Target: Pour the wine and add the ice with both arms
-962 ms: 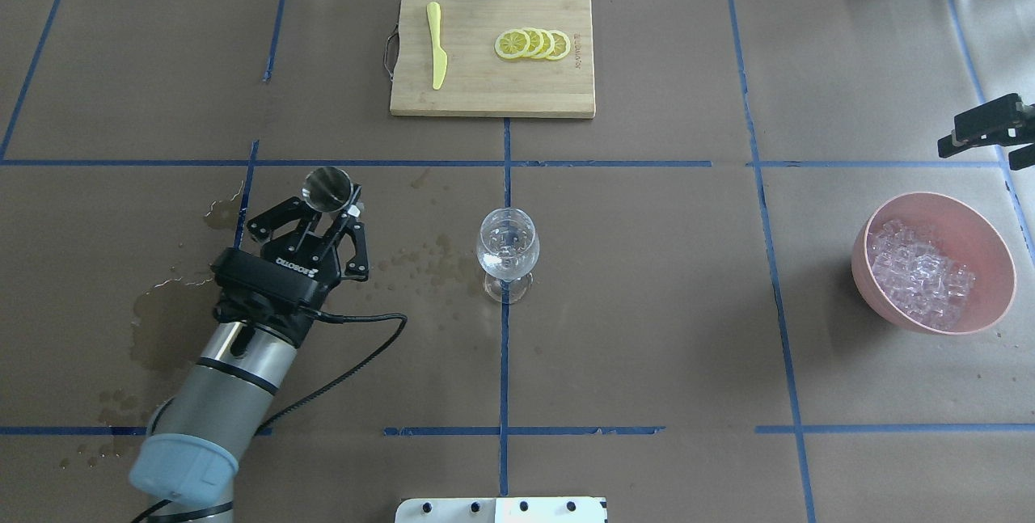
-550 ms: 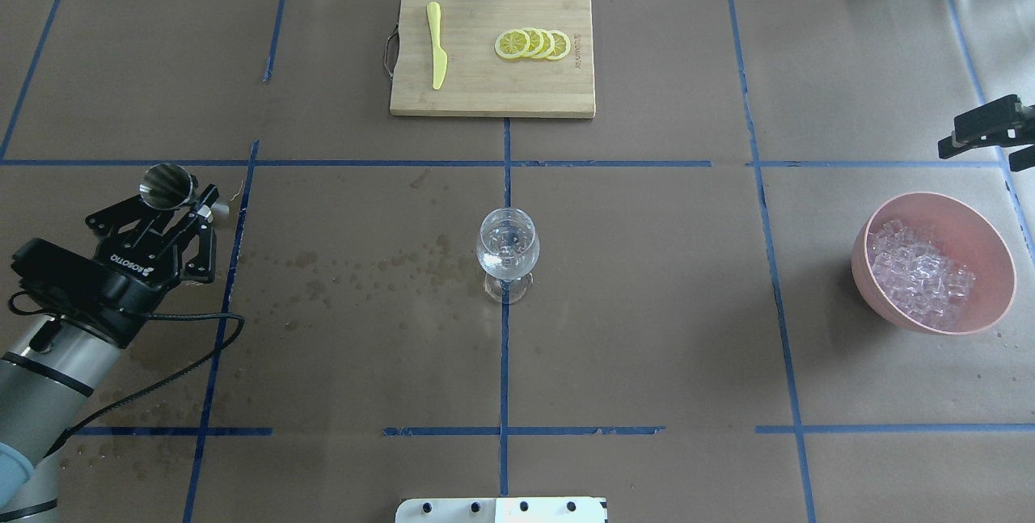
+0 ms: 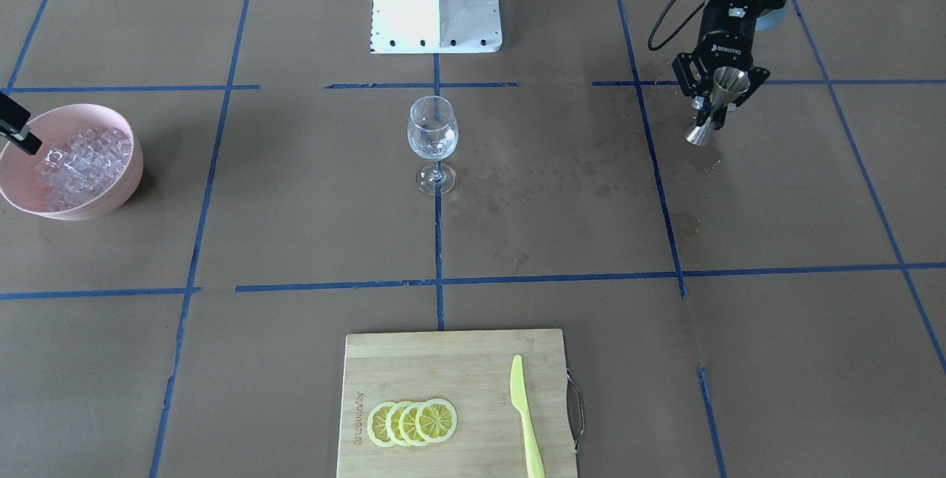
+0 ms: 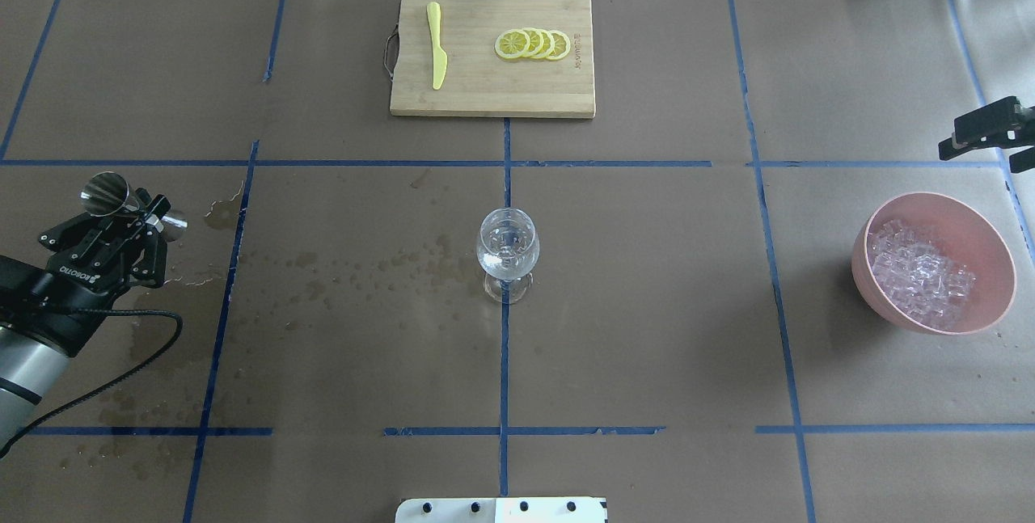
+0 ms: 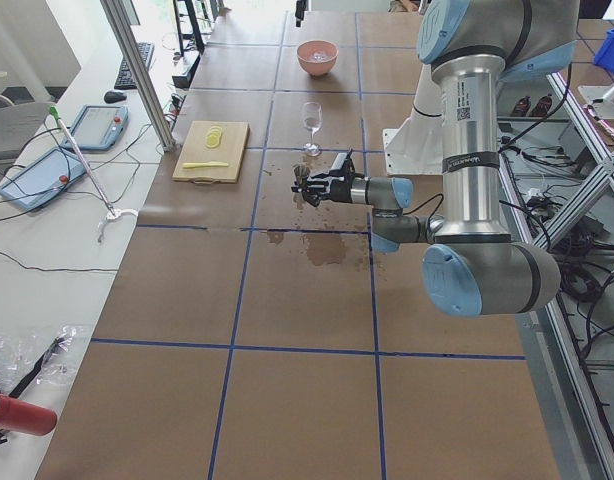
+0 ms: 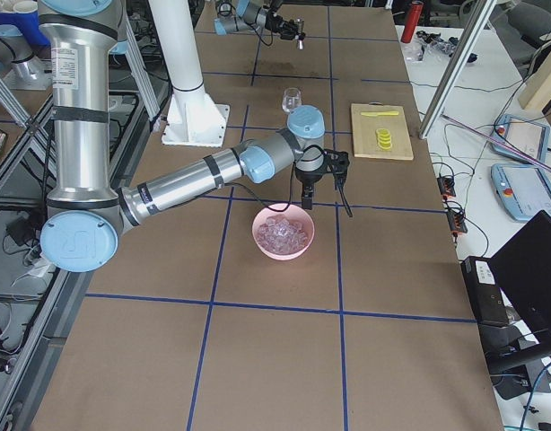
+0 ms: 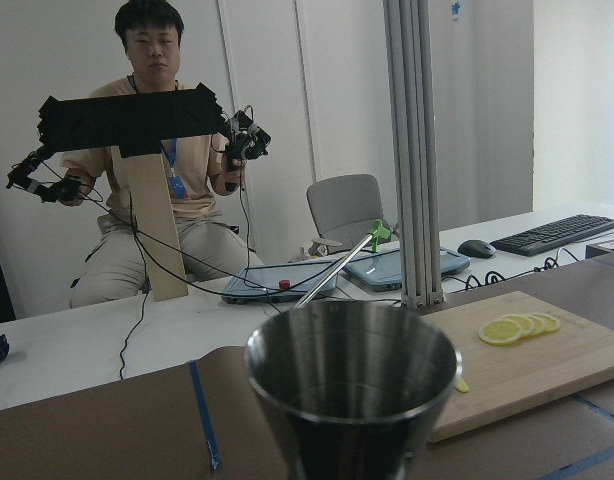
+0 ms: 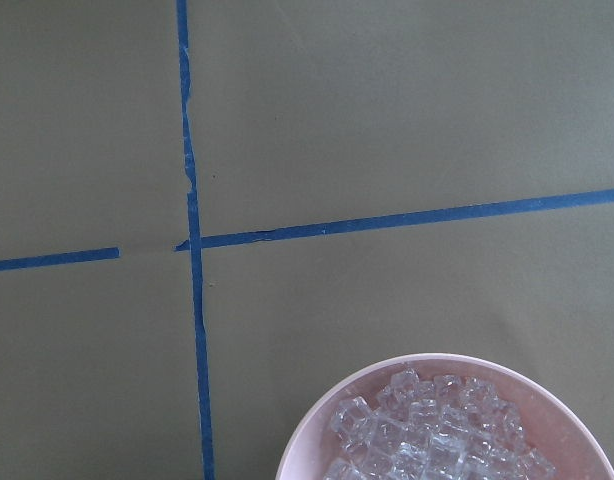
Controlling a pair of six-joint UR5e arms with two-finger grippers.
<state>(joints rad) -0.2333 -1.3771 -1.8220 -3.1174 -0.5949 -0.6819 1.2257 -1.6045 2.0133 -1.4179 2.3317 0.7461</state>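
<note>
My left gripper (image 4: 133, 209) is shut on a steel jigger (image 4: 107, 192) at the table's left side, far from the wine glass (image 4: 507, 244); it also shows in the front view (image 3: 715, 103). The jigger (image 7: 352, 385) stands at the lower middle of the left wrist view, its inside hidden. The clear glass (image 3: 432, 134) stands upright at the table's middle; wine in it is hard to make out. Ice cubes (image 4: 922, 272) fill a pink bowl (image 4: 996, 244) at the right. My right gripper (image 4: 982, 133) hangs open and empty beyond the bowl. The right wrist view shows the ice (image 8: 437, 430) below.
A wooden cutting board (image 4: 485, 94) at the far middle carries lemon slices (image 4: 534, 44) and a yellow knife (image 4: 437, 46). Dark wet spots (image 4: 388, 264) dot the brown paper between glass and left gripper. The white robot base (image 4: 501, 509) sits at the near edge.
My left gripper has carried the jigger leftward, well away from the wine glass. The right gripper, glass and bowl have not moved.
</note>
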